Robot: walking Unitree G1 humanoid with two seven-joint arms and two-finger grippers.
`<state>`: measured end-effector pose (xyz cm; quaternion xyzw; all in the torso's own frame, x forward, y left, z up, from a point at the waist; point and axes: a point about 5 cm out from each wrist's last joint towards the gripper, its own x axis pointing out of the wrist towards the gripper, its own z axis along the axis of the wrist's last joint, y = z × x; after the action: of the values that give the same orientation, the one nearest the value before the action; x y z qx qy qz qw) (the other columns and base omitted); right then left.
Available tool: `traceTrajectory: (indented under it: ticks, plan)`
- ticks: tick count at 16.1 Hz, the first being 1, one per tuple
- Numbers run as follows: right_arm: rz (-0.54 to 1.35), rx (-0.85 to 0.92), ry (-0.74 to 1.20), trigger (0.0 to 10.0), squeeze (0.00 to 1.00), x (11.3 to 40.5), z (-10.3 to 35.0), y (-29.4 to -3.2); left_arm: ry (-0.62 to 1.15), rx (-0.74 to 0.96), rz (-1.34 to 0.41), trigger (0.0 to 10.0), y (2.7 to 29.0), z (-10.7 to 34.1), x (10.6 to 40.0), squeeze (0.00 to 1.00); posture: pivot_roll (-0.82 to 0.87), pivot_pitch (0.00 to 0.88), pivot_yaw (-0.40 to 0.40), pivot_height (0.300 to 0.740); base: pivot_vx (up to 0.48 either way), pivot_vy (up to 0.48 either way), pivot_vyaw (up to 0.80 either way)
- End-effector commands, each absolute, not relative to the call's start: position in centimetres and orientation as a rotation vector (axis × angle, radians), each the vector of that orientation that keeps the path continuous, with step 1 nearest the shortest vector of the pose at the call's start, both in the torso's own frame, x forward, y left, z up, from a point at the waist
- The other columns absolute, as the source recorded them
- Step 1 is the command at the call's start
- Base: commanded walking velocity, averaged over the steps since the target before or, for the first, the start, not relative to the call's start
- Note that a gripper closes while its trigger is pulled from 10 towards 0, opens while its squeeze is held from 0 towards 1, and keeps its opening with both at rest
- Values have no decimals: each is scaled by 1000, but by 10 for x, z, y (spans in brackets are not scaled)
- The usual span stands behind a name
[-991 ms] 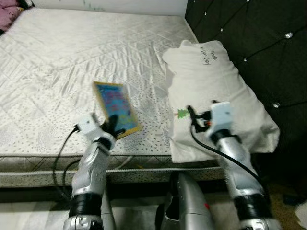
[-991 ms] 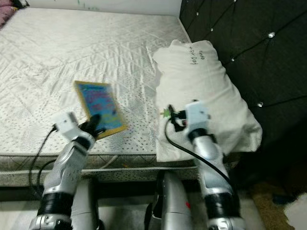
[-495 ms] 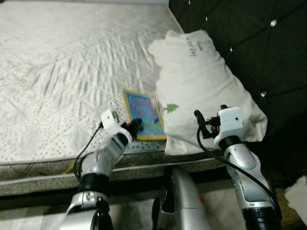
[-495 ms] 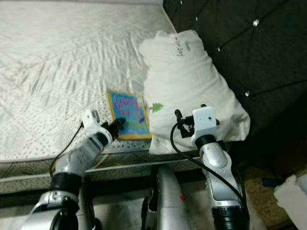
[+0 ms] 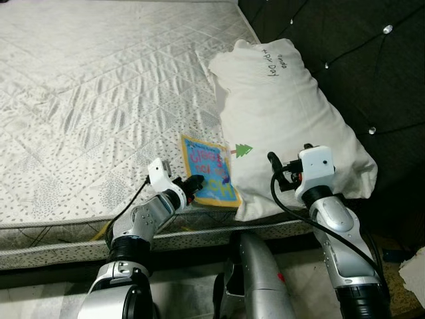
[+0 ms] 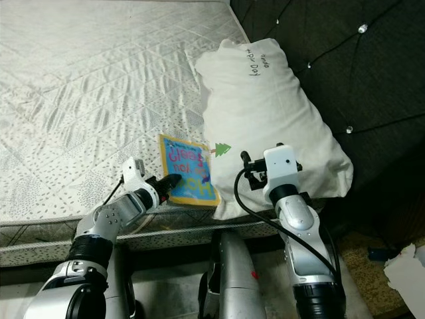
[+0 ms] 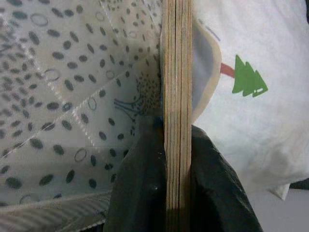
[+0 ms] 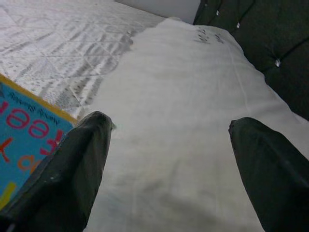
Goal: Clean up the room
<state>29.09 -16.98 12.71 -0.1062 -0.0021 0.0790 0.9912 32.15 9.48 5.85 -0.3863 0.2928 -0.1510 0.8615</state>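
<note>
A thin blue picture book [image 5: 208, 171] with a yellow border is held up near the front edge of the bed, its right side touching the white pillow [image 5: 285, 113]. My left gripper [image 5: 193, 184] is shut on the book's near edge; in the left wrist view its black fingers [image 7: 140, 193] clamp the board pages [image 7: 177, 116] edge-on. My right gripper [image 5: 273, 167] hovers open above the pillow's near end, and its wide-apart fingers [image 8: 77, 164] frame the pillow [image 8: 183, 145] with the book's corner [image 8: 24, 140] beside it.
The bed [image 5: 93, 93] has a pale quilted cover with a dotted border along its front edge. A black tufted headboard [image 5: 352, 60] stands to the right, behind the pillow. A white object [image 5: 413, 268] lies on the floor at the lower right.
The left gripper has carried the book rightward and holds it against the pillow. The head camera has shifted. The right gripper stays open over the pillow.
</note>
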Motion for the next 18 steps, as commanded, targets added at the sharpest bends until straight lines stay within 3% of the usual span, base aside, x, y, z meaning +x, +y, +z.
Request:
traceTrajectory:
  ticks: [1, 7, 8, 9, 10, 11, 18]
  plan:
    - [150, -222, 2, 10000, 0, 292, 128, -172, 633, -788, -316, 10000, 95, 56, 320, 0, -80, 86, -78, 546, 0, 0, 0]
    - [153, -223, 1, 10000, 0, 297, 126, -170, 650, -684, -168, 10000, 155, 45, 329, 0, -73, 71, -78, 546, 0, 0, 0]
    - [152, -223, 0, 10000, 0, 297, 127, -170, 652, -683, -163, 10000, 158, 45, 330, 47, -74, 69, -78, 546, 0, 0, 0]
    - [151, -224, -3, 10000, 0, 298, 127, -170, 655, -675, -141, 10000, 164, 44, 332, 792, -74, 66, -78, 546, 0, 0, 0]
    - [150, -224, -4, 10000, 0, 299, 128, -170, 652, -669, -117, 10000, 170, 45, 333, 933, -74, 64, -78, 546, 0, 0, 0]
    - [150, -224, -5, 10000, 0, 300, 128, -170, 650, -652, -103, 10000, 174, 46, 335, 1000, -75, 62, -78, 546, 0, 0, 0]
    - [147, -218, -24, 10000, 0, 307, 130, -165, 555, -578, 48, 10000, 223, 68, 348, 1000, -69, 34, -75, 546, 0, 0, 0]
